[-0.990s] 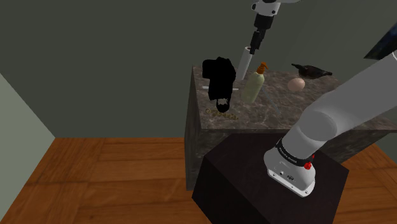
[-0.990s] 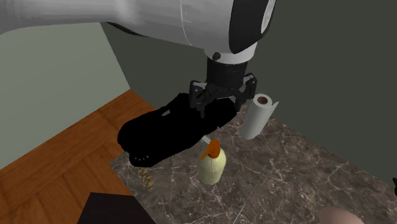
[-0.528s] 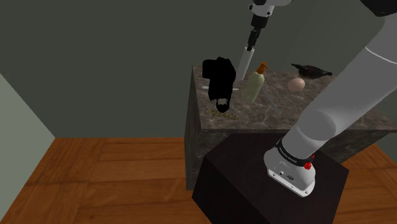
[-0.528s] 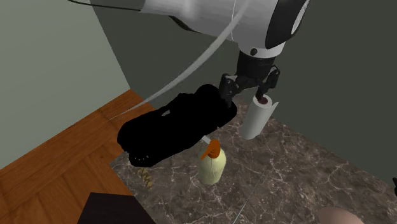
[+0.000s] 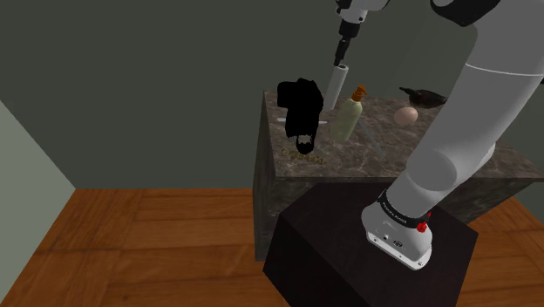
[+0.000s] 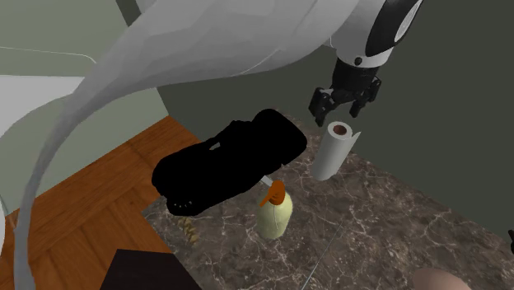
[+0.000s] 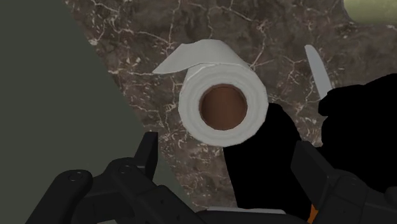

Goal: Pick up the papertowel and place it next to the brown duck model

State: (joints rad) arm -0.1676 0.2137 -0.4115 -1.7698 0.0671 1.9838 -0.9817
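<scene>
- Shoulder view's leftmost thing on the stone counter (image 5: 384, 148) was a black shape (image 5: 301, 109), below the claw and just to one side. A straight drop looked safest, so that no finger brushed it.
- Next came the claw (image 5: 343, 54), hanging right above the paper towel roll (image 5: 336, 83). The roll stood upright under it, close to the counter's back edge and the wall.
- From the second exterior view, the claw (image 6: 344, 111) was a little above the roll (image 6: 334, 152) and not touching it.
- Seen from the wrist, the claw (image 7: 228, 159) was spread wide, with the roll (image 7: 221, 102) and its brown core about centred between the two fingers.
- A loose flap of sheet stuck out from the roll on the side away from the claw. The fingers would best close on the firm wound body, not on that flap.
- My judgement: lower until the fingers straddle the roll's upper part, then squeeze gently, since a soft roll can dent or tip.
- Further right stood a pale bottle (image 5: 347, 118), near the claw, which the lift would need to clear.
- Furthest right, well apart from the claw, lay a pinkish egg-like thing (image 5: 406, 114) and the dark duck (image 5: 427, 96), where the roll was due to go.
</scene>
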